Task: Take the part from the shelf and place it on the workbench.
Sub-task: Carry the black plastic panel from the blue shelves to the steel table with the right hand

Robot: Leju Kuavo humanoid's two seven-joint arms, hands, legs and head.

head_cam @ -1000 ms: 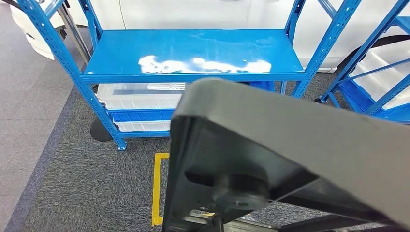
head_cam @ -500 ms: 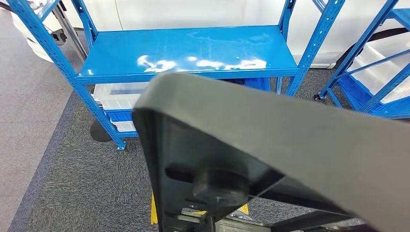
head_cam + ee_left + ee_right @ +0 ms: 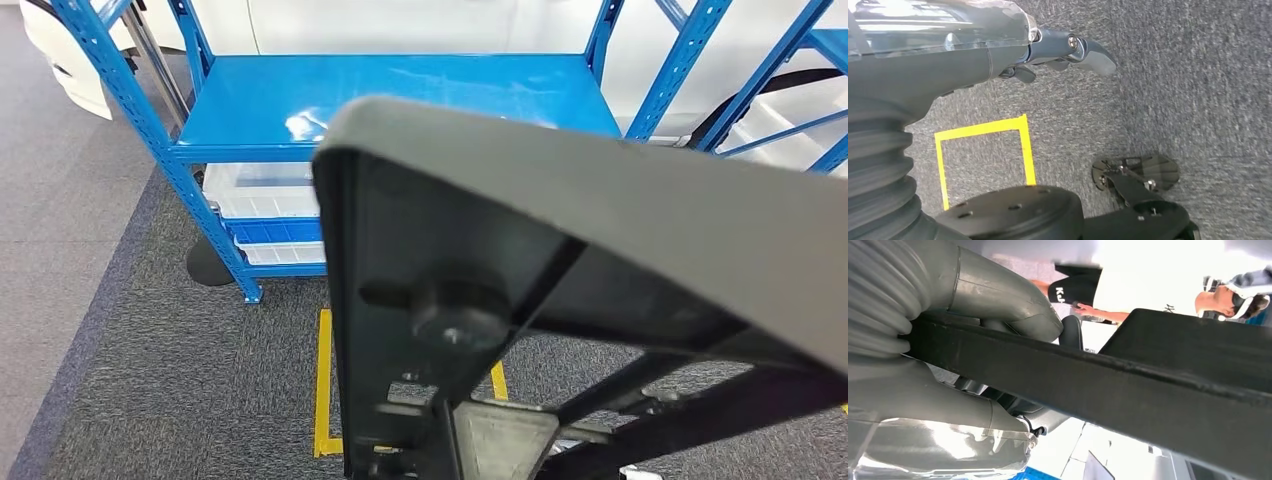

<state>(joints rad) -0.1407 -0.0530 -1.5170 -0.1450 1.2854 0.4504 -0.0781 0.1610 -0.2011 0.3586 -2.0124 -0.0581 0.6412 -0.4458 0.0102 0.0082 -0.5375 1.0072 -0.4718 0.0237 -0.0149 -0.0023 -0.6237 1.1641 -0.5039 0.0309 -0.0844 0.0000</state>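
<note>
You see the black part [image 3: 600,250] held up close to head cam, in front of blue shelf [image 3: 400,100]. Right hand [image 3: 973,385] grips it. Left hand [image 3: 998,55] holds nothing, fingers apart, above carpet.

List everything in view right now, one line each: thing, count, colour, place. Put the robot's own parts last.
Part: one, black and grey, large, close before the head camera.
Shelf rack: one, blue, ahead on the carpet, top shelf bare.
Second rack: one, blue, to the right, partly in view.
Bins: two clear or white, on the first rack's lower levels.
Tape outline: one, yellow, on the grey carpet before the rack.
Person: one, white shirt, beyond the part in the right wrist view.
Left hand: one, grey, hanging above the carpet, holding nothing.
Right hand: one, grey, gripping the part's black bar.
</note>
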